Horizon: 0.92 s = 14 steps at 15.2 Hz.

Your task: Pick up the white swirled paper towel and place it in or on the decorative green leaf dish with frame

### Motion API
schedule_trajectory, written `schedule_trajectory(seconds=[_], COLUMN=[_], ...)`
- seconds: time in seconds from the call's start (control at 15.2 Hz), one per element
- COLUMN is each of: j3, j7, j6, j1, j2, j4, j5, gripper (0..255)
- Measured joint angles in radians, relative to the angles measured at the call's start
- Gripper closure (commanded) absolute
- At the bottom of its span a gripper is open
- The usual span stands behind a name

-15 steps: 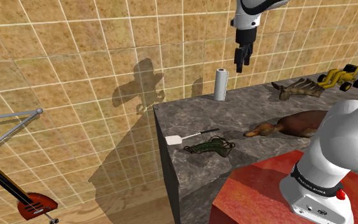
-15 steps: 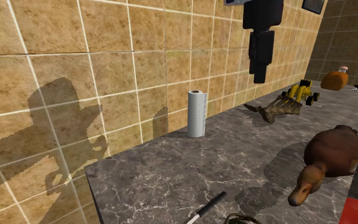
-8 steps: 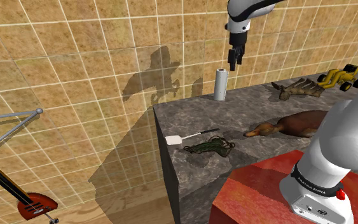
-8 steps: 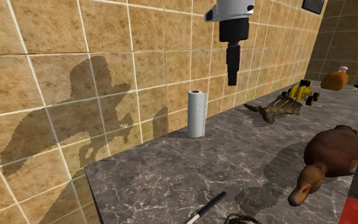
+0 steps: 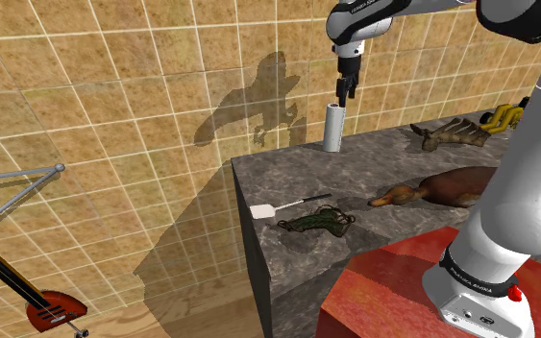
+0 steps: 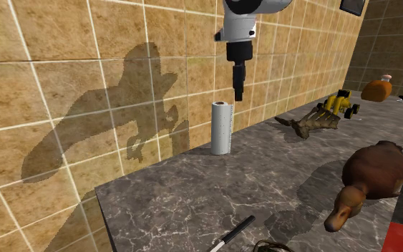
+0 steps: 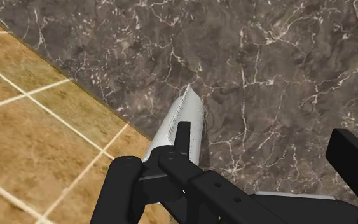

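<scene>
Dark marbled worktop [image 6: 192, 193] set against a tiled wall [image 6: 64, 64]. White arm [image 5: 523, 182] reaches over it. Towel roll [image 6: 221, 129] stands upright at the worktop's back edge. Green dish [image 5: 316, 222] lies near the front corner. Gripper [image 6: 240, 95] hangs just above the roll, fingers apart, empty.

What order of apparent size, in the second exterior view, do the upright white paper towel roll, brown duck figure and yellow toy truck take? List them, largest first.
1. Brown duck figure, though it sits nearest the camera.
2. Upright white paper towel roll.
3. Yellow toy truck, farthest back.
</scene>
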Motion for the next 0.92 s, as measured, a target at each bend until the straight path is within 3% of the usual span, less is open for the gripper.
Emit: schedule_trajectory(seconds=[0.46, 0.92], j3=[-0.009, -0.004], j7=[-0.125, -0.136], j6=[-0.021, 0.057], j1=[-0.090, -0.097], j2=[0.272, 0.303], j4=[0.280, 0.231], j5=[0.121, 0.135], gripper=[0, 0])
